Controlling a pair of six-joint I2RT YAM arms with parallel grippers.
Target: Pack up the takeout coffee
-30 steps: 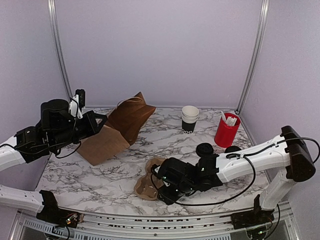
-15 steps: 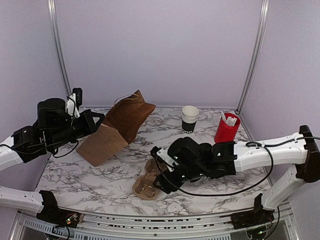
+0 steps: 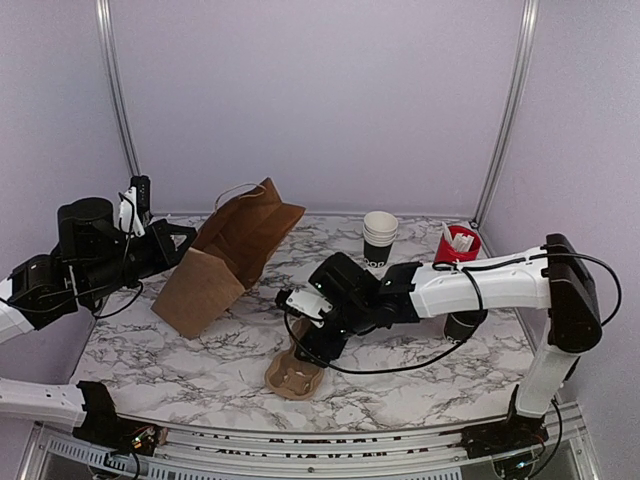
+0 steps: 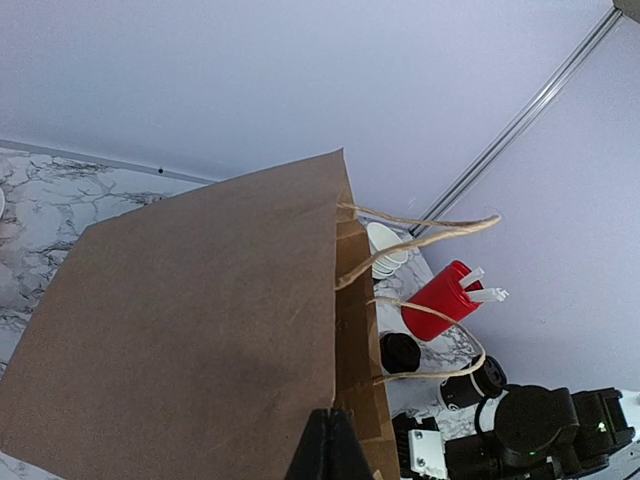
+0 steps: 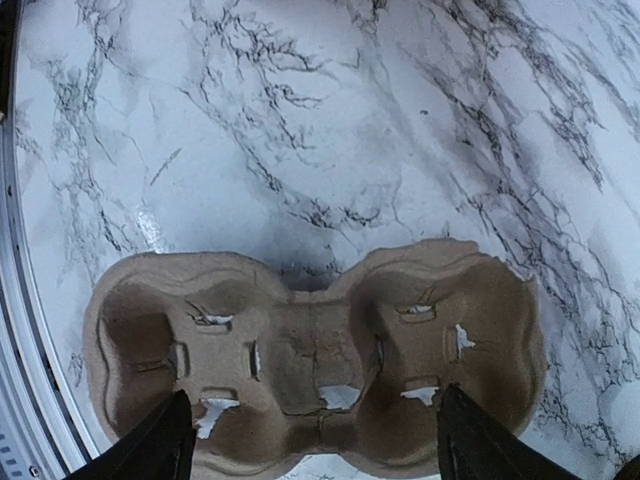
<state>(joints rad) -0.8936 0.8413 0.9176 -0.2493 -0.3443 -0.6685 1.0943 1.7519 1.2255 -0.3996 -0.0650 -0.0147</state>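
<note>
The takeout coffee cup [image 3: 464,325], small and black with white print, stands on the table under my right forearm. It also shows in the left wrist view as the cup [image 4: 468,388], with its round black lid [image 4: 399,352] lying beside it. My right gripper [image 3: 312,345] hangs open just above a brown cardboard cup carrier [image 3: 293,376]. Its fingers [image 5: 168,440] are over the empty carrier [image 5: 315,340], apart from it. My left gripper [image 3: 183,243] is shut on the rim of a brown paper bag [image 3: 225,255] and holds it tilted, mouth toward the right.
A stack of white-rimmed cups [image 3: 380,238] and a red tub [image 3: 455,245] with white sticks stand at the back right. The bag's string handles [image 4: 430,235] dangle at its mouth. Purple walls close in the marble table [image 3: 200,360] on three sides.
My right gripper opened wide and rose off the carrier, which stays on the table. The right arm swung back and left. My left arm pulled left, lifting the bag more upright.
</note>
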